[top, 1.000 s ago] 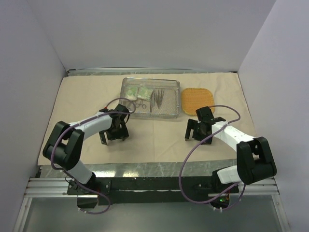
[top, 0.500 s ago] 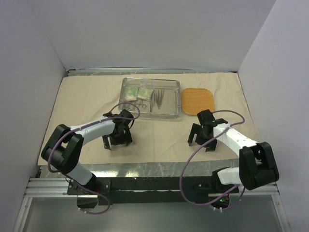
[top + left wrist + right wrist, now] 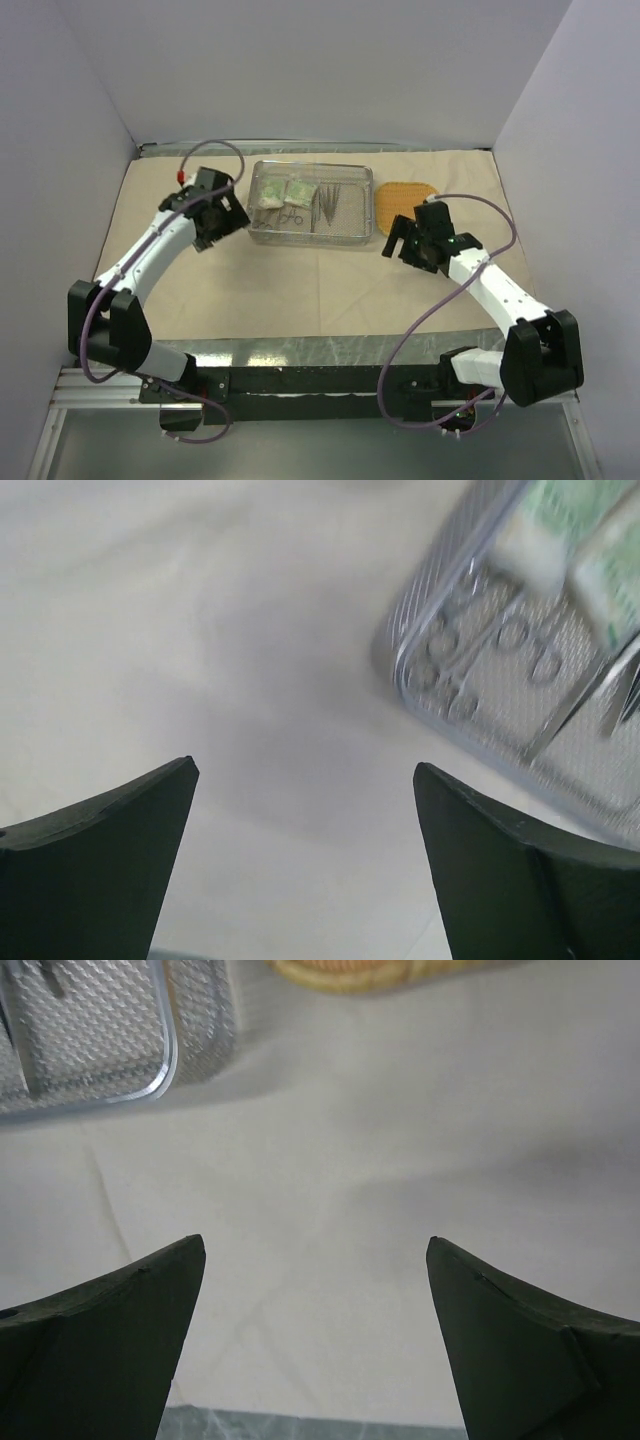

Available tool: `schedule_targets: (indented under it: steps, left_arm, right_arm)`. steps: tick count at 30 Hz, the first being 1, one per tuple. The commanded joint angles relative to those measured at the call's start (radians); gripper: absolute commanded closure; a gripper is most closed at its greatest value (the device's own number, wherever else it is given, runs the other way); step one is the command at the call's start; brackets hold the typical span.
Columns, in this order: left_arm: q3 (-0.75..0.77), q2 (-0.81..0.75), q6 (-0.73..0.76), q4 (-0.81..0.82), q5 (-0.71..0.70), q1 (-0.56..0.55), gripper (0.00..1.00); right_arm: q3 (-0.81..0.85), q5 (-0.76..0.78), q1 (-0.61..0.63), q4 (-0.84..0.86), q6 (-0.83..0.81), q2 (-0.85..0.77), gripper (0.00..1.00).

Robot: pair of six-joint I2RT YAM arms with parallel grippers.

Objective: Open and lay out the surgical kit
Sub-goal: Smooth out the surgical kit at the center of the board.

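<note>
The beige wrapping cloth (image 3: 330, 290) lies spread flat over the table. On it at the back stands the steel mesh tray (image 3: 312, 240), holding two green-white packets (image 3: 285, 192), ring-handled forceps (image 3: 291, 213) and thin tweezers (image 3: 328, 205). My left gripper (image 3: 232, 214) hovers open just left of the tray, nothing between its fingers. In the left wrist view the tray's corner (image 3: 420, 670), the forceps rings (image 3: 500, 645) and the packets (image 3: 580, 540) sit up right of the gripper (image 3: 305, 770). My right gripper (image 3: 398, 240) is open and empty off the tray's front right corner (image 3: 165, 1060).
An orange woven pad (image 3: 405, 205) lies right of the tray, partly behind my right wrist, and its edge (image 3: 350, 972) shows at the top of the right wrist view. Grey walls close in the left, right and back. The table's metal front edge (image 3: 320, 350) borders the cloth.
Both arms have swung back from the front of the cloth towards the tray: the left to the tray's left end, the right to its front right corner. Both grippers stayed open.
</note>
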Motion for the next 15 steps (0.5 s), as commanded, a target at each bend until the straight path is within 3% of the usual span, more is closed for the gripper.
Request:
schedule_targets:
  steps: [1, 8, 15]
  left_arm:
    - [0.168, 0.139, 0.150, 0.112, 0.042, 0.059, 0.04]
    - [0.360, 0.349, 0.291, 0.133, 0.113, 0.059, 0.14]
    - [0.292, 0.400, 0.343, 0.163, 0.165, 0.055, 0.28]
  right_arm:
    - [0.043, -0.026, 0.004, 0.107, -0.026, 0.066, 0.00]
    - [0.056, -0.033, 0.003, 0.116, -0.058, 0.131, 0.00]
    - [0.116, -0.041, 0.003, 0.147, -0.064, 0.155, 0.00]
